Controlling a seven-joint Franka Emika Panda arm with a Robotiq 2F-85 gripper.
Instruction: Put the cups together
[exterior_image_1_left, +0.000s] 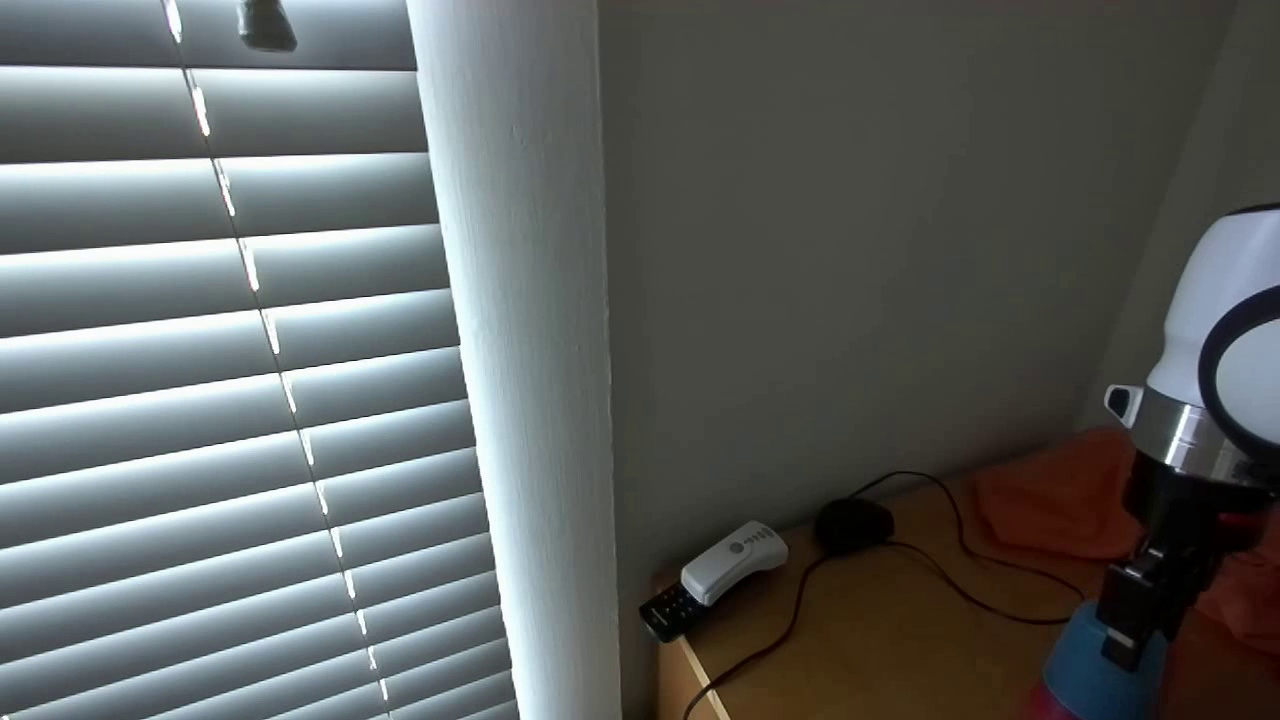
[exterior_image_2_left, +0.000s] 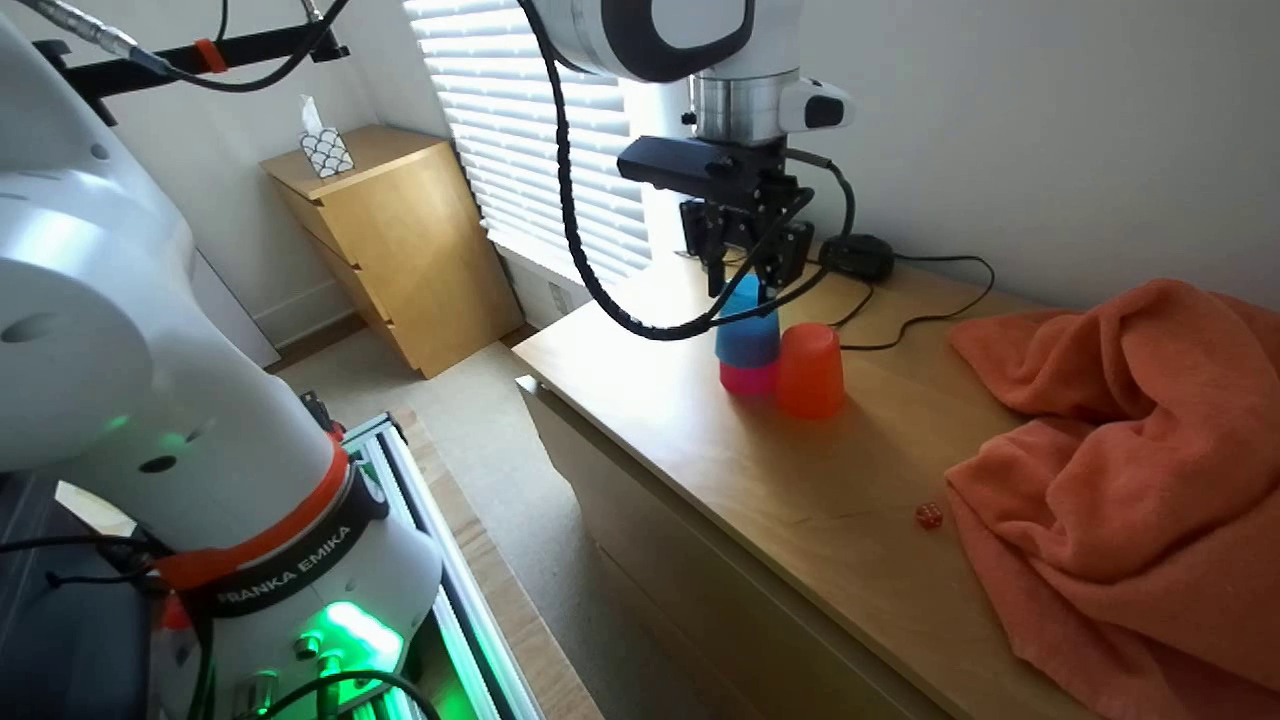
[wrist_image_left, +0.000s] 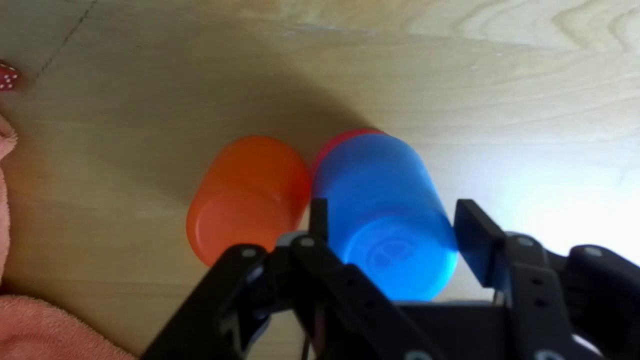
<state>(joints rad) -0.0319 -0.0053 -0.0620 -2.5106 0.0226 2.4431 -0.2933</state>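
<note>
A blue cup (wrist_image_left: 380, 185) stands upside down over a pink cup (wrist_image_left: 357, 133), whose rim shows below it. The blue cup (exterior_image_2_left: 748, 345) and pink cup (exterior_image_2_left: 748, 380) also show in an exterior view. An orange-red cup (wrist_image_left: 245, 200) stands upside down right beside the stack, at or nearly in contact; it also shows in an exterior view (exterior_image_2_left: 810, 370). My gripper (wrist_image_left: 390, 220) has one finger on each side of the blue cup near its top, with no gap seen at the fingertips. The gripper (exterior_image_2_left: 742, 290) points down over the stack.
An orange cloth (exterior_image_2_left: 1130, 430) lies heaped on the wooden dresser top (exterior_image_2_left: 840, 490). A red die (exterior_image_2_left: 928, 515) lies beside the cloth. A black device with cables (exterior_image_2_left: 857, 257) sits by the wall. A white remote (exterior_image_1_left: 735, 560) and a black remote (exterior_image_1_left: 672, 612) lie at the far corner.
</note>
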